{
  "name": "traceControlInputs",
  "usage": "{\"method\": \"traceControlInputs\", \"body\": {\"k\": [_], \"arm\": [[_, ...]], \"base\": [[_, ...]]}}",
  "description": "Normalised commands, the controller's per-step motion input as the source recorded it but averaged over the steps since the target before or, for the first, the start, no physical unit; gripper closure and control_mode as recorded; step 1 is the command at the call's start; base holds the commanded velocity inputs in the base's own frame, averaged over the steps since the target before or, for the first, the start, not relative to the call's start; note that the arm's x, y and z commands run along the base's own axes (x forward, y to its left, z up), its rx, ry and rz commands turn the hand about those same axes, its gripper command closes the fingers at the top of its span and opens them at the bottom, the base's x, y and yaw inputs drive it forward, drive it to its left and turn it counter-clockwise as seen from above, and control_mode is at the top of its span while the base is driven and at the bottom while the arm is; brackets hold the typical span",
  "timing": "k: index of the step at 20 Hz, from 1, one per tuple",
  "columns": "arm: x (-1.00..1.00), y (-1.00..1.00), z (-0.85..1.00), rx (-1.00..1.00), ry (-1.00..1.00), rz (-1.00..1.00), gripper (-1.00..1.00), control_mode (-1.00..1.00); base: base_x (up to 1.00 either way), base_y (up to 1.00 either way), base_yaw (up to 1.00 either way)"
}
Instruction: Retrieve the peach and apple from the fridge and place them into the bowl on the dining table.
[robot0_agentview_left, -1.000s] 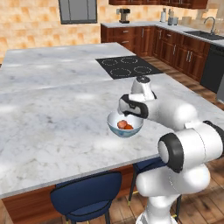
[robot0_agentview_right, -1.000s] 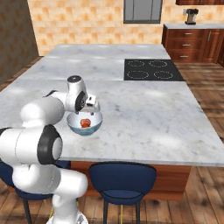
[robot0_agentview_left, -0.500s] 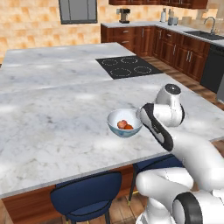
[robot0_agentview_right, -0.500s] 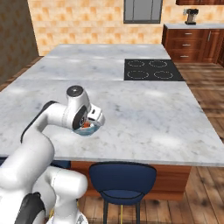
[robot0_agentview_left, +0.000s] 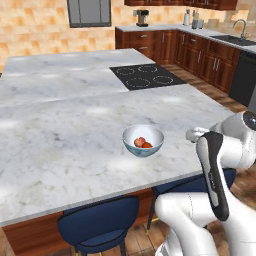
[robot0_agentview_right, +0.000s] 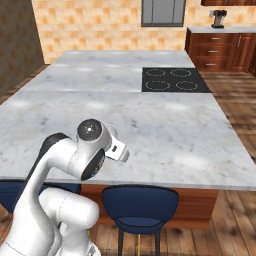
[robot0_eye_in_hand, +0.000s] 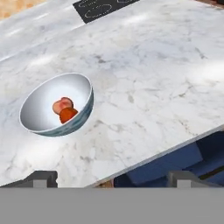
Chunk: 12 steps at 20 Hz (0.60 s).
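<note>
Down at the bottom of the hand view, the gripper (robot0_eye_in_hand: 112, 178) shows its two dark fingertips (robot0_eye_in_hand: 41, 178) spread wide apart with nothing between them, hanging off the near edge of the dining table (robot0_eye_in_hand: 153, 78) and well apart from the bowl (robot0_eye_in_hand: 57, 105).

That bowl (robot0_agentview_left: 143, 140) is small and round, pale blue outside and white inside, and it stands upright on the marble near the table's (robot0_agentview_left: 60, 135) front edge. Two fruits lie in it, touching each other at the bottom. One peach (robot0_eye_in_hand: 62, 104) is the paler, salmon-pink one; one apple (robot0_eye_in_hand: 68, 115) is the deeper orange-red one, sitting just beside it. From the left base view the peach (robot0_agentview_left: 139, 142) and apple (robot0_agentview_left: 147, 145) show as two small round spots against the white inside.

Further back, one black cooktop (robot0_agentview_left: 146, 76) with four rings is set into the slab. Navy stools (robot0_agentview_left: 97, 229) stand tucked under the near edge: two show from the left side, and one full stool (robot0_agentview_right: 140, 202) shows from the right. The white arm (robot0_agentview_left: 220, 165) is folded back close to the base, off the table's edge.
</note>
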Motion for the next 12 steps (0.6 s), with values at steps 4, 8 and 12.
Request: {"method": "traceControlInputs", "body": {"k": [4, 8, 12], "arm": [[-0.92, -0.57, 0.78, 0.07, -0.13, 0.00, -1.00, -1.00], [-0.36, -0.60, 0.31, 0.07, -0.05, -0.07, -1.00, -1.00], [-0.28, -0.62, 0.13, 0.08, 0.00, -0.09, -1.00, -1.00]], "base": [[0.00, 0.00, 0.00], [0.00, 0.00, 0.00], [0.00, 0.00, 0.00]]}}
